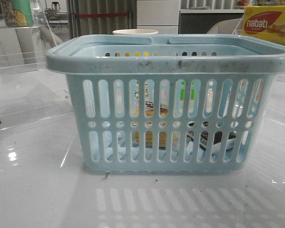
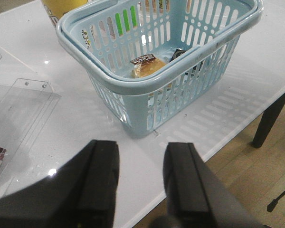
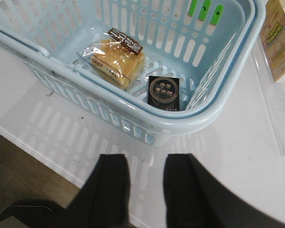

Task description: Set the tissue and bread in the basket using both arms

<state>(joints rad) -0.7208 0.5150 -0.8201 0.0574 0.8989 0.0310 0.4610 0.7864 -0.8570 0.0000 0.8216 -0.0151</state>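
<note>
The light-blue basket (image 1: 168,61) stands mid-table, filling the front view; it shows too in the left wrist view (image 2: 133,90) and right wrist view (image 3: 180,121). Inside it lies the bread (image 3: 115,59) in clear wrap with a dark label strip, also seen in the left wrist view (image 2: 148,66). Beside it on the basket floor lies the tissue (image 3: 164,92), a small black pack. My left gripper (image 2: 141,152) hangs open and empty above the table near its front edge, apart from the basket. My right gripper (image 3: 147,164) is likewise open and empty, outside the basket's rim.
A yellow-red nabati box (image 1: 268,23) stands at the back right, a paper cup (image 1: 135,32) behind the basket. Clear acrylic stands (image 2: 19,109) lie to the left. A carton (image 3: 279,40) sits right of the basket. The table edge (image 2: 218,147) is close to both grippers.
</note>
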